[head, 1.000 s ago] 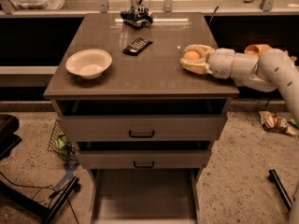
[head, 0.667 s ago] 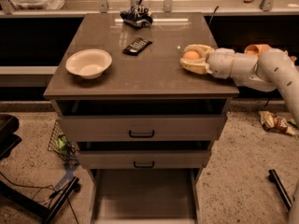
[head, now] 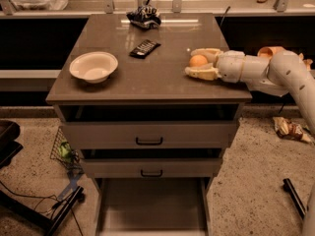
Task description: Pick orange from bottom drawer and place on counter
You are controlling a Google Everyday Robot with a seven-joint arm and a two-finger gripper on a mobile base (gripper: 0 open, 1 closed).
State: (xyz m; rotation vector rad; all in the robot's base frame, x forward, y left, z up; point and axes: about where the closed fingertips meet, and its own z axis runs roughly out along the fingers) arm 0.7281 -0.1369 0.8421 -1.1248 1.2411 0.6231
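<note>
The orange (head: pixel 199 60) sits at counter height on the right side of the counter (head: pixel 157 77), between the two pale fingers of my gripper (head: pixel 192 63). The gripper reaches in from the right and its fingers lie on both sides of the orange, open around it. The white arm runs off to the right edge. The bottom drawer (head: pixel 152 208) is pulled open below the cabinet, and its pale floor shows nothing on it.
A white bowl (head: pixel 93 66) stands on the counter's left side. A black remote-like object (head: pixel 144 48) lies mid-counter and a dark bundle (head: pixel 143 16) at the back. The two upper drawers (head: pixel 149 134) are partly open. A wrapper (head: pixel 290 130) lies on the floor at right.
</note>
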